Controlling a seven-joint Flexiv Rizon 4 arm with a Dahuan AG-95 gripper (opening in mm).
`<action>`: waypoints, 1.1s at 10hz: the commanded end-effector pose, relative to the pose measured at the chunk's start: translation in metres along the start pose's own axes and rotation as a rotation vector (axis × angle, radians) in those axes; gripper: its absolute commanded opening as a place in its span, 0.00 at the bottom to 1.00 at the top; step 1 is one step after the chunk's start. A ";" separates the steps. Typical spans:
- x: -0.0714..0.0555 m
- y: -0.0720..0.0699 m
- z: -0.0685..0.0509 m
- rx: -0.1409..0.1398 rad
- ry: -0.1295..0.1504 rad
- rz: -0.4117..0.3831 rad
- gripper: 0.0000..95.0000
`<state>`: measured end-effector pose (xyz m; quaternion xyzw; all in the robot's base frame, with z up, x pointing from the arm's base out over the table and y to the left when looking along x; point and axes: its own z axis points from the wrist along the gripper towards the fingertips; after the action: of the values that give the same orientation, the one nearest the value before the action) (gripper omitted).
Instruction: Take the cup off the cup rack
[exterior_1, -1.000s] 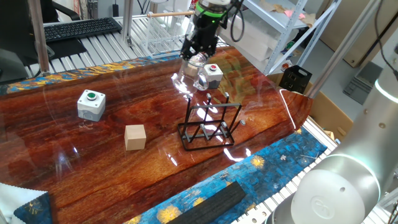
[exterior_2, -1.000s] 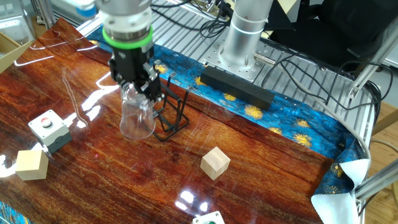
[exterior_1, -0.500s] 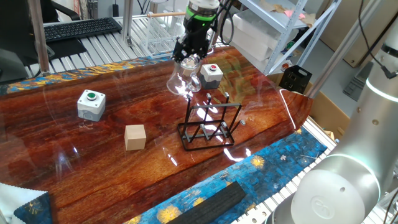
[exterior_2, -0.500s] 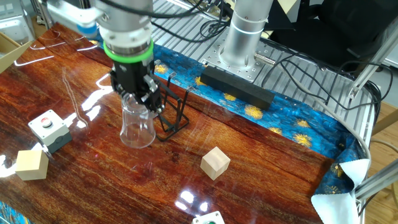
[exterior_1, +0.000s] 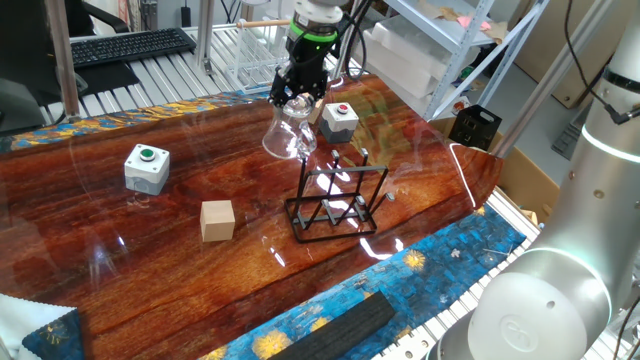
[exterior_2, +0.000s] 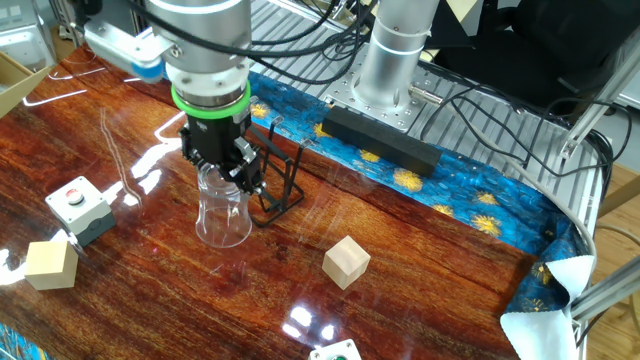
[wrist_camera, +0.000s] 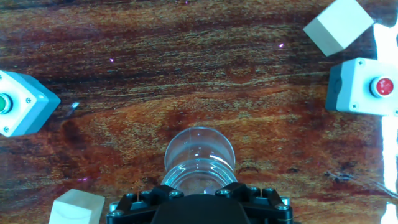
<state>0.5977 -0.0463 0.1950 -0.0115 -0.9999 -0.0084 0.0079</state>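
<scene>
Brightness: all three views are brightly lit, with a dark upper corner in each fixed view.
Glare on the desk (exterior_1: 180, 250): white streaks lie on the glossy wood just beside the cup rack (exterior_1: 335, 205), and a curved white line runs along the desk edge beyond it.
Glare, other fixed view: white patches sit left of the cup (exterior_2: 222, 205) and near the front edge.
Cup: it catches bright highlights (its outline is hard to trace against the wood).
Shadows: soft and faint, close under each box.
Hand view: the wood grain is sharp; the hand (wrist_camera: 200, 202) at the bottom edge is dark and slightly soft; the right edge is washed out white.
</scene>
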 end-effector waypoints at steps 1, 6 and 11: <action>-0.001 0.003 0.006 -0.008 0.000 0.004 0.00; -0.006 0.011 0.025 -0.009 -0.001 0.006 0.00; -0.008 0.016 0.042 -0.007 -0.007 -0.007 0.00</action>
<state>0.6046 -0.0287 0.1506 -0.0067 -0.9999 -0.0130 0.0041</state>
